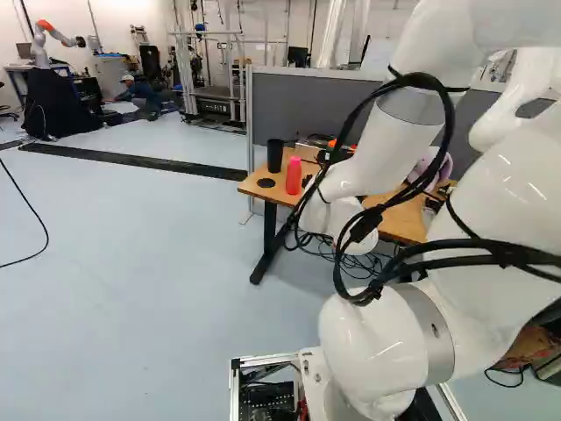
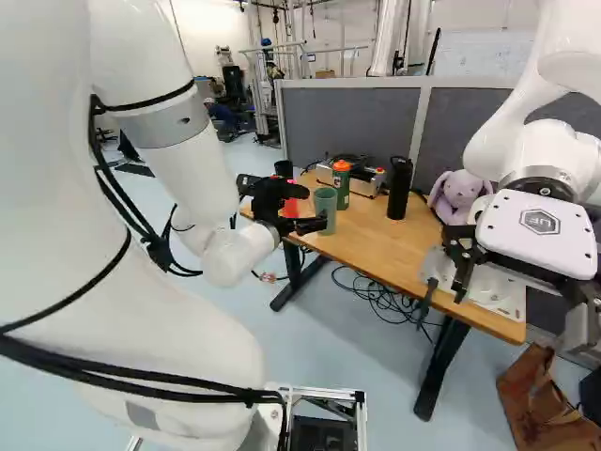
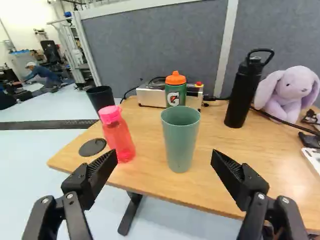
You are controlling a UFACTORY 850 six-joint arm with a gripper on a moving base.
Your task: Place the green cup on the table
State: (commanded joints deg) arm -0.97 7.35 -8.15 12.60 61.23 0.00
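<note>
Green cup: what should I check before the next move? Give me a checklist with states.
1. Green cup upright on the table: ok.
2. Hand open: ok.
3. Cup between the fingers' lines, seen from the wrist: ok.
4. Cup gripped: not ok, neither finger holds it.
5. Red bottle clear of the nearer finger: cannot tell, they overlap in view.
6. Cup empty: cannot tell, its inner bottom is hidden.

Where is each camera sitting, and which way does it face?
Wrist view: on the wrist, looking along the open gripper toward the green cup; only the gripper shows.
Left base view: behind the arm, to its left, facing ahead and slightly down; arm at the right.
Right base view: behind, to its right, facing likewise; arm at the left, gripper beyond.
All share the table; wrist and right base views share the cup.
</note>
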